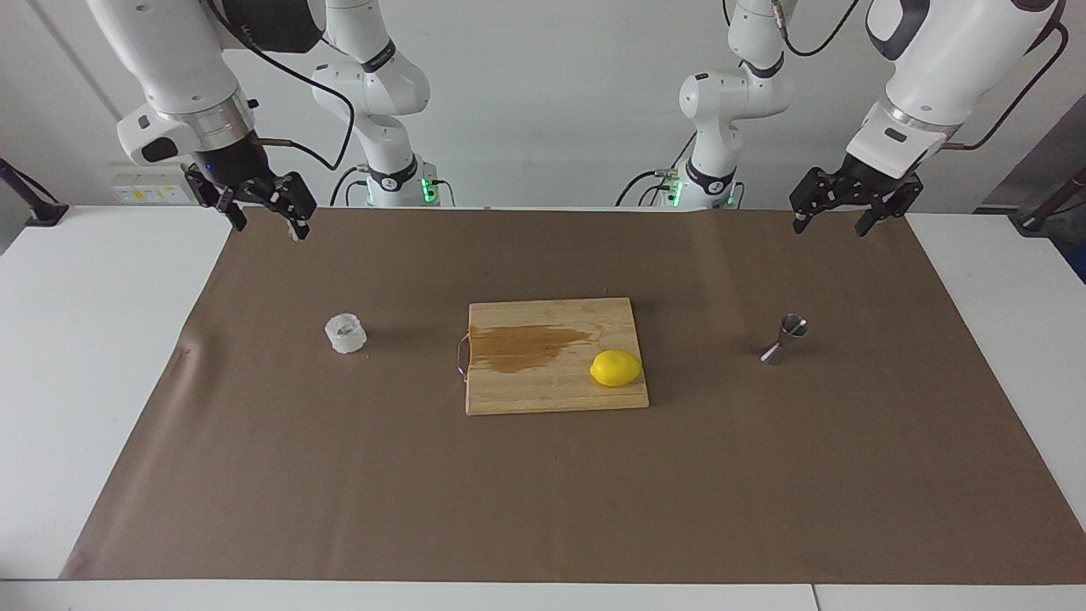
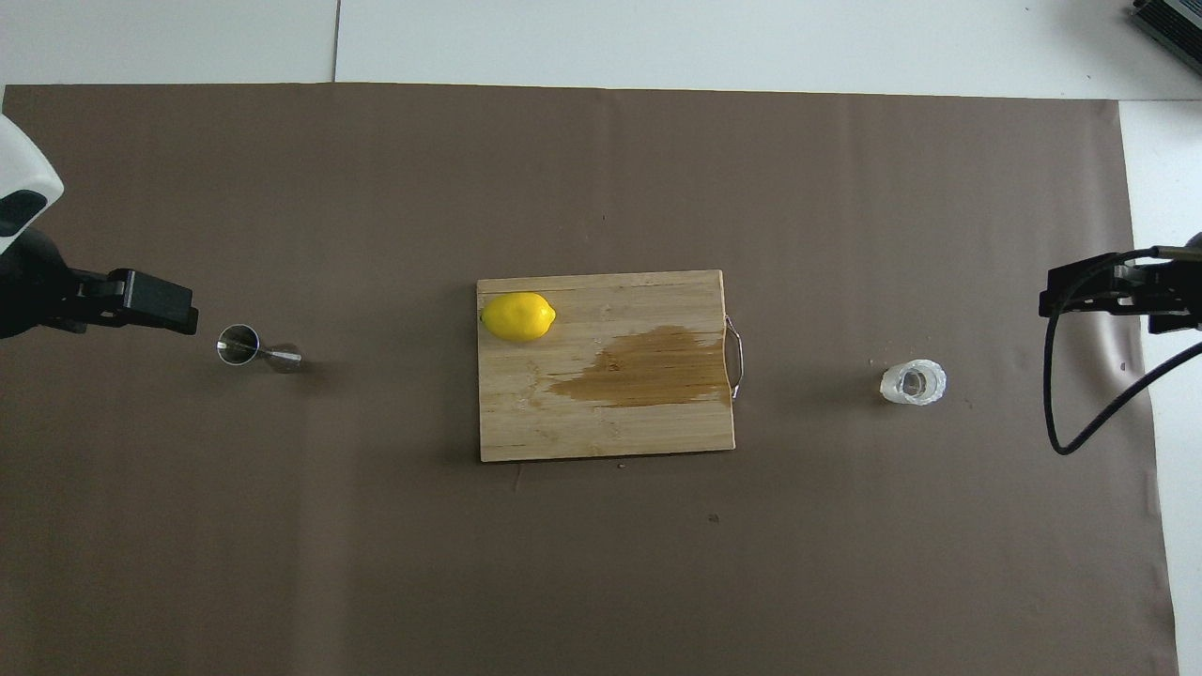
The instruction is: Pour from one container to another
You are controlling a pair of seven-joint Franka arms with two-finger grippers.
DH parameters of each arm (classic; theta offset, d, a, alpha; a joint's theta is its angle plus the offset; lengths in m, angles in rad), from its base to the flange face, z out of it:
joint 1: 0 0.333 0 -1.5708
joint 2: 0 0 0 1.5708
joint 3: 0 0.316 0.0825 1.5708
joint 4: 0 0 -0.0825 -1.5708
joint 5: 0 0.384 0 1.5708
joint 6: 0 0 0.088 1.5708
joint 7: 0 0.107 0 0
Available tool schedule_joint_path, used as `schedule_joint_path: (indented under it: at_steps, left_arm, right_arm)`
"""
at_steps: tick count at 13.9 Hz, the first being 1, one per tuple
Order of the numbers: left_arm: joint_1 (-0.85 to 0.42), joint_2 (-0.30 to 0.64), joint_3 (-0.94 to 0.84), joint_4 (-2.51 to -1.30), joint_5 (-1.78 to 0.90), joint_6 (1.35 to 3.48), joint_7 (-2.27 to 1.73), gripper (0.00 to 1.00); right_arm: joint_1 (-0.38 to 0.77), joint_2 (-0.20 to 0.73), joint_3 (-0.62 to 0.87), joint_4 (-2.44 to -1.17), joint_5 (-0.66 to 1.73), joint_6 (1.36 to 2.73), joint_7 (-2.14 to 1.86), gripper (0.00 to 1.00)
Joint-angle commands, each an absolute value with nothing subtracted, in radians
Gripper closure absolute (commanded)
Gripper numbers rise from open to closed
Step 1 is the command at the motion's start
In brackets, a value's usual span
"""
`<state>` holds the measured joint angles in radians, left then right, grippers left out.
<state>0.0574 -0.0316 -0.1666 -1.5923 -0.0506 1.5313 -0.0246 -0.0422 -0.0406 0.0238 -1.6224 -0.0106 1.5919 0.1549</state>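
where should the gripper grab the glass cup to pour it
Probably by the side wall of the glass cup, fingers straddling it from the right arm's end of the table. It stands upright, squat and round with its mouth up, so a side hold keeps the rim free for tipping.

From my remote station: glass cup (image 1: 345, 333) and steel jigger (image 1: 786, 337) stand at either end of the brown paper (image 1: 560, 492), flanking a stained cutting board (image 1: 551, 367) bearing a lemon (image 1: 616, 368); both grippers, right gripper (image 1: 263, 214) and left gripper (image 1: 836, 218), hang open, empty.
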Motion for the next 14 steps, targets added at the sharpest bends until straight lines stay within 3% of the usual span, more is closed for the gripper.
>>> schedule_joint_path:
  at_steps: [1, 6, 12, 14]
  left_arm:
    - [0.063, -0.058, -0.156, -1.629, -0.061, 1.532, -0.005, 0.0]
    - [0.064, -0.035, -0.153, -1.612, -0.049, 1.559, -0.014, 0.0]
    - [0.071, 0.168, -0.155, -1.453, 0.029, 1.559, -0.014, 0.0]
    - [0.081, 0.186, -0.152, -1.463, 0.034, 1.619, -0.012, 0.0]
  right_arm:
    - [-0.057, -0.046, 0.031, -1.624, 0.014, 1.591, 0.152, 0.0]
    - [-0.057, -0.046, 0.031, -1.624, 0.014, 1.583, 0.152, 0.0]
    - [-0.045, -0.046, 0.031, -1.62, -0.008, 1.598, 0.144, 0.0]
    - [-0.043, -0.041, 0.035, -1.612, -0.018, 1.597, 0.144, 0.0]
